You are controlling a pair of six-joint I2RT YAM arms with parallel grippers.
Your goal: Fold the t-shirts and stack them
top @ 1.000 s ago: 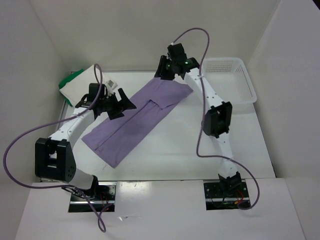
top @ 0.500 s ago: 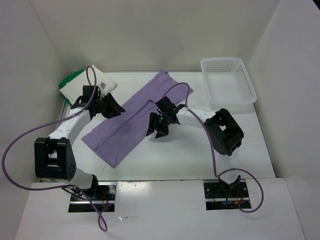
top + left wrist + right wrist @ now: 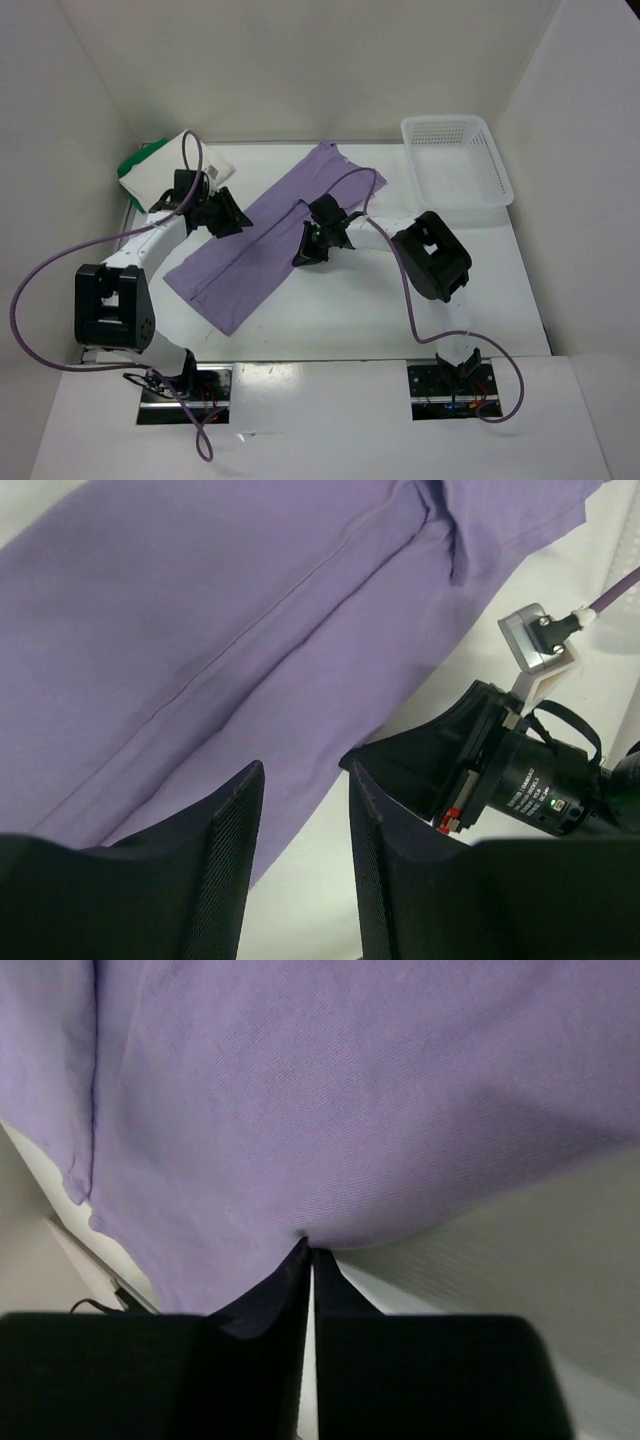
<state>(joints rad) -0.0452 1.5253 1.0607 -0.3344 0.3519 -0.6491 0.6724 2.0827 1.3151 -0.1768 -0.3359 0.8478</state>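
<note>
Three shirts lie on the table (image 3: 350,310). The lavender shirt (image 3: 270,235), folded into a long strip, runs slantwise from near left to far centre. The cream shirt (image 3: 175,165) sits folded on the green shirt (image 3: 133,163) in the far left corner. The right gripper (image 3: 307,1255) has its fingers pressed together, pinching the lavender shirt's right edge about midway along. The left gripper (image 3: 305,780) hangs at the strip's left edge, fingers part-way apart, with cloth and table showing through the gap. A white mesh basket (image 3: 448,121) stands far right
</note>
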